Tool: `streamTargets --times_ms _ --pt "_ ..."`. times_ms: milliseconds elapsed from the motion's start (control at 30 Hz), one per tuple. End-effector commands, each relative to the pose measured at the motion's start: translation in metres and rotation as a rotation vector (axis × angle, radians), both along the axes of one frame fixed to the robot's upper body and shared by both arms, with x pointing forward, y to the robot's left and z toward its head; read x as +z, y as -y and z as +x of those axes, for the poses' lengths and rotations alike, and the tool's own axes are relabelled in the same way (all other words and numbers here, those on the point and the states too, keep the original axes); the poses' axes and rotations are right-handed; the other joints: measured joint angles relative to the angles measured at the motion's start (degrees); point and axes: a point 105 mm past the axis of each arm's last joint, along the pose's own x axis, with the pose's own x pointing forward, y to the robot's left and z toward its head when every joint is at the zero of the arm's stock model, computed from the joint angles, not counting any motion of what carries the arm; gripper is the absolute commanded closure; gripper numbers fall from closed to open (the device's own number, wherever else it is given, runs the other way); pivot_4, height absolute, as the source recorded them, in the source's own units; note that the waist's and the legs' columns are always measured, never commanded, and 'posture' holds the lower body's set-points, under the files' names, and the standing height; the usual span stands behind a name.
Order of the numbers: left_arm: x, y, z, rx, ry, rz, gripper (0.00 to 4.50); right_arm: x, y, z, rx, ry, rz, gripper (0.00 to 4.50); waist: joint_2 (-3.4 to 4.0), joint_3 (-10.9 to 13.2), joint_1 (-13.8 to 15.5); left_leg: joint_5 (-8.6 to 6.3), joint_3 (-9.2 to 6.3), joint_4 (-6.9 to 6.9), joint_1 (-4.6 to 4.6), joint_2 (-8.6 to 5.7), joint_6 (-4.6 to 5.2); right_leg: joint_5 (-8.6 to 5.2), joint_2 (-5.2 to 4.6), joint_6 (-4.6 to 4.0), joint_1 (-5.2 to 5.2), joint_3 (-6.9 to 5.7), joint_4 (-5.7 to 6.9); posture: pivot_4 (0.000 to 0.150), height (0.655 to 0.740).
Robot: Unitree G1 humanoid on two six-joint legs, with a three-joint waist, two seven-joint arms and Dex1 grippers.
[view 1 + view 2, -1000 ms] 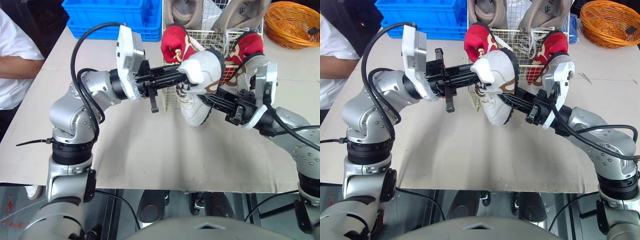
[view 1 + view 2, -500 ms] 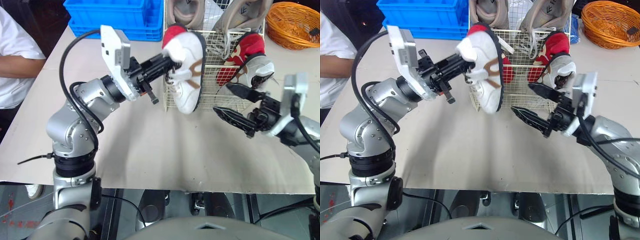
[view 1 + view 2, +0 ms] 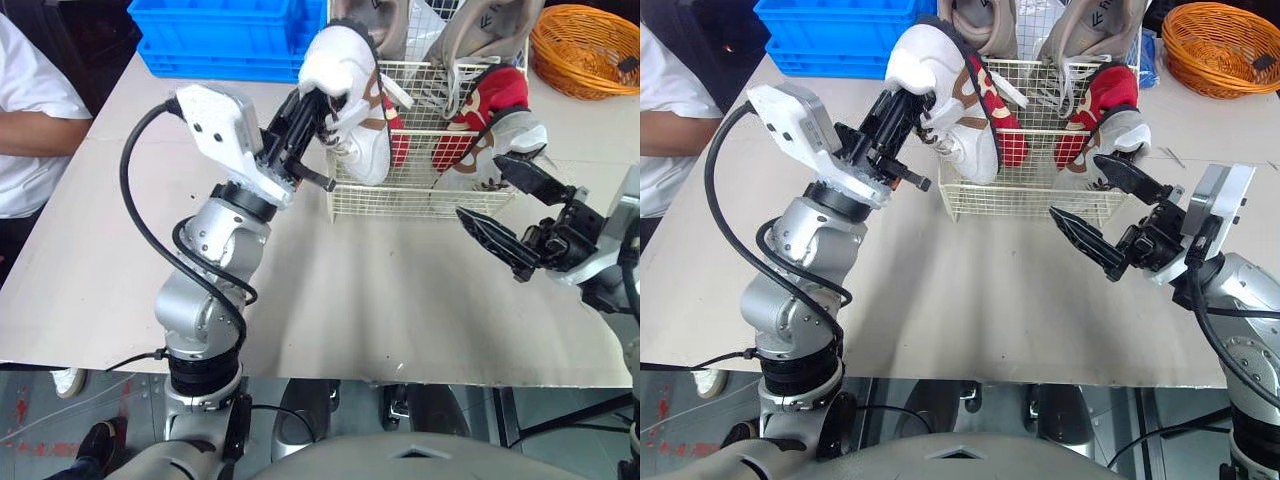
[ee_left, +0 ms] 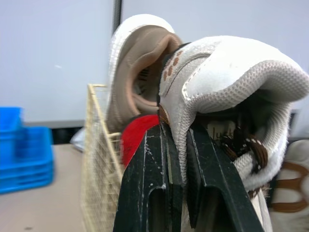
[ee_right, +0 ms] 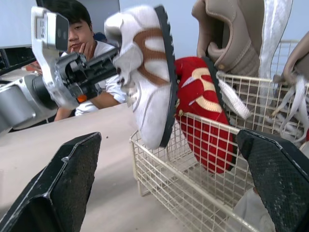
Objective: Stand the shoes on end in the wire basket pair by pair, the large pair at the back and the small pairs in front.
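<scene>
Left gripper (image 3: 318, 103) clamped on white shoe (image 3: 352, 110); right gripper (image 3: 479, 185) spread wide, empty.
Shoe hangs toe-down at the wire basket's (image 3: 420, 200) front left corner, sole beside a red shoe (image 3: 397, 135) standing inside; right gripper near the basket's right front, apart.

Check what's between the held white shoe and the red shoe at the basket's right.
A second red shoe standing just beside the white shoe, then empty basket mesh up to the right-hand red shoe. Clear in both eye views.

beige shoes (image 3: 368, 22) 2 | red shoes (image 3: 495, 90) 2 | white shoes (image 3: 342, 65) 2 | wire basket (image 3: 420, 206) 1
</scene>
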Motion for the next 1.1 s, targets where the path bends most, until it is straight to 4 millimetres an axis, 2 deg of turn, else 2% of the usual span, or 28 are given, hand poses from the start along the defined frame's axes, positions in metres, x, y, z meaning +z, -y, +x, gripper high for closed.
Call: streamTargets --times_ms 33,267,433,733,1100 --pt "0.001 0.003 -0.003 0.034 0.058 0.003 4.5 0.008 0.0 -0.009 0.007 0.072 -0.009 0.03 0.0 0.0 0.04 0.0 0.0 0.0 0.0 0.0 0.0 0.0 0.0 0.0 0.0 0.0 0.0 0.15 0.686" --pt "-0.03 0.016 -0.002 -0.004 -0.038 0.076 4.5 0.0 0.006 -0.012 -0.008 0.072 -0.002 0.03 0.06 -0.07 0.36 0.0 -0.01 0.0 0.02 0.0 0.0 0.0 -0.01 0.0 0.01 0.0 0.0 0.15 0.686" --pt "-0.039 0.017 -0.006 -0.021 -0.05 0.114 4.5 -0.011 0.011 -0.015 -0.016 0.065 -0.024 0.03 0.12 -0.12 0.8 0.0 0.0 0.0 0.03 0.0 0.01 0.0 -0.01 0.0 0.02 0.0 0.0 0.15 0.686" --pt "-0.053 0.022 -0.013 -0.063 -0.041 0.204 4.5 -0.013 0.009 -0.016 -0.005 0.07 -0.012 0.03 0.25 -0.2 1.03 -0.01 -0.01 0.0 0.03 0.01 0.0 -0.01 -0.01 0.0 0.01 0.0 0.0 0.15 0.686" --pt "-0.099 0.017 -0.003 -0.119 -0.296 0.309 4.5 -0.014 0.009 -0.017 -0.005 0.076 -0.004 0.03 0.59 -0.55 1.02 -0.01 -0.01 0.0 0.07 0.01 0.01 -0.01 0.0 0.0 0.02 0.0 0.0 0.15 0.686"
